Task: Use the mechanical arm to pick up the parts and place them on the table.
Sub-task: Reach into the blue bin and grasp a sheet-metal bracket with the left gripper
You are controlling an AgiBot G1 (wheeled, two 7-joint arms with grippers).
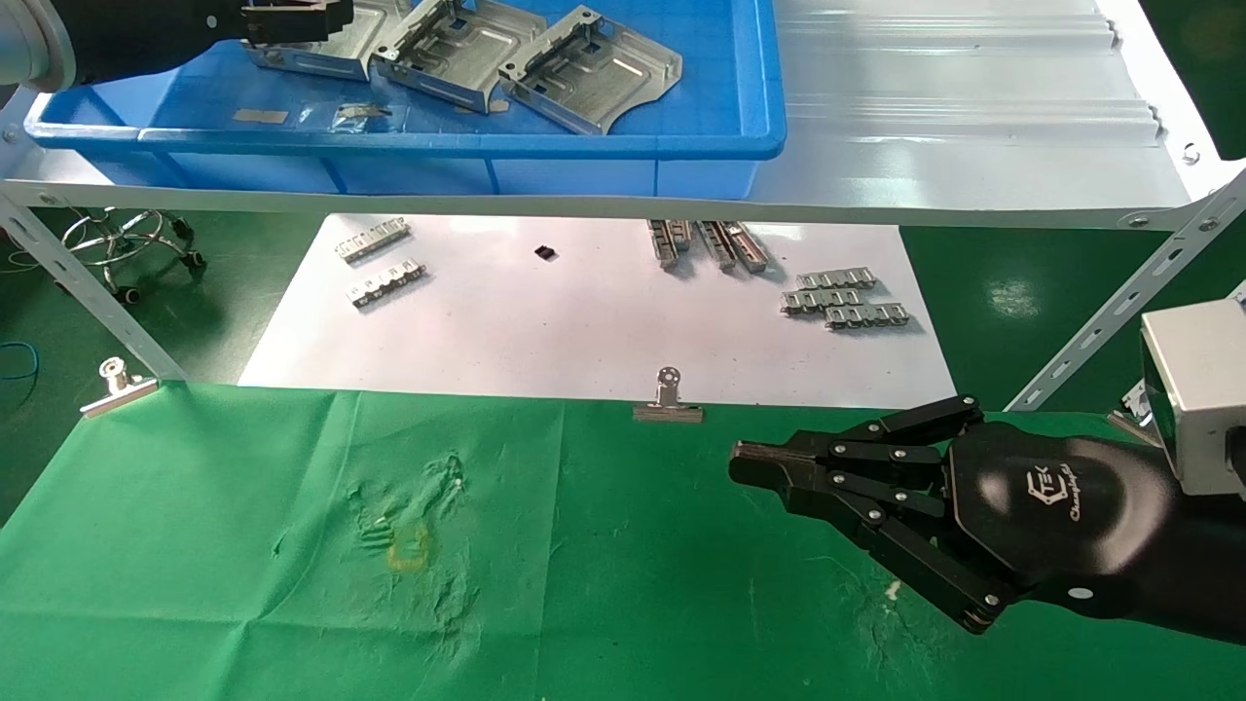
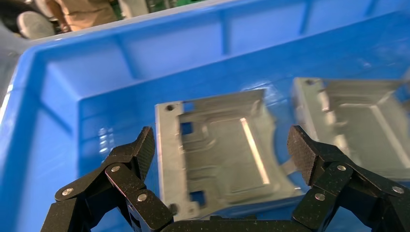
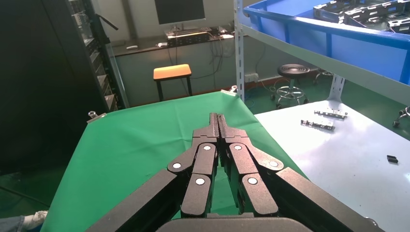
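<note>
Three silver parts lie in the blue bin (image 1: 623, 146) on the shelf: one (image 1: 336, 49) at the left, one (image 1: 458, 49) in the middle, one (image 1: 594, 68) at the right. My left gripper (image 1: 292, 19) hangs over the left part. In the left wrist view that gripper (image 2: 222, 150) is open, its pads (image 2: 142, 150) standing either side of the part (image 2: 217, 145) with gaps; a second part (image 2: 358, 125) lies beside it. My right gripper (image 1: 750, 465), a glossy black hand, is shut and empty above the green table (image 1: 243, 545); in its own view the gripper (image 3: 217, 118) points along the table (image 3: 145, 135).
Below the grey shelf (image 1: 973, 146) a white sheet (image 1: 584, 312) carries small toothed strips (image 1: 845, 297). Binder clips (image 1: 668, 399) hold the green cloth at its far edge. Slanted shelf struts (image 1: 78, 282) stand at both sides. A stool (image 1: 127, 239) is on the floor at the left.
</note>
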